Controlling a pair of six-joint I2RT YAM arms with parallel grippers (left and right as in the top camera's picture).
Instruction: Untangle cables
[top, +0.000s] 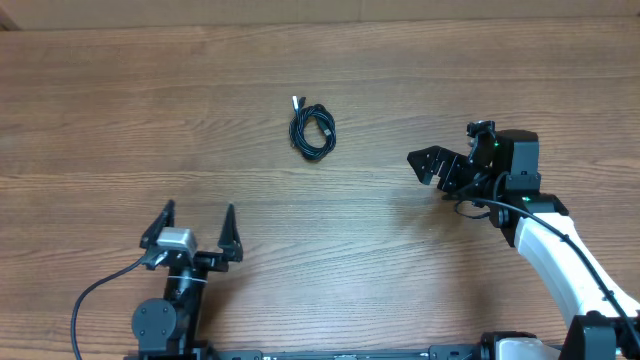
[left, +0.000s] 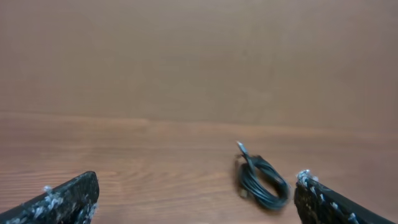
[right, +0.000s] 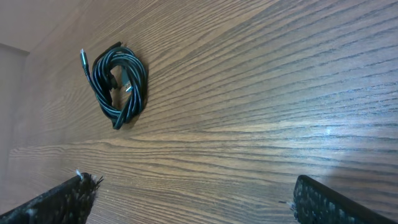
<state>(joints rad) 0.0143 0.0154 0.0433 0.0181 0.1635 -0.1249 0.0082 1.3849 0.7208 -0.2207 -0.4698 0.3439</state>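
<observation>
Coiled cables (top: 313, 130) lie untouched on the tabletop (top: 120, 100), one o'clock from the left hand (top: 198, 212), ten o'clock from the right hand (top: 428, 168), both wide open and empty, with a first reach and grasp apparently next.

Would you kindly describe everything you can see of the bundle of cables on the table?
The cables are thin, black, slightly glossy cords wound into a small loose coil, lying flat on the wooden table. One silver-tipped plug end sticks out from the coil's edge; another seems to lie inside the ring. Only the table touches it.
</observation>
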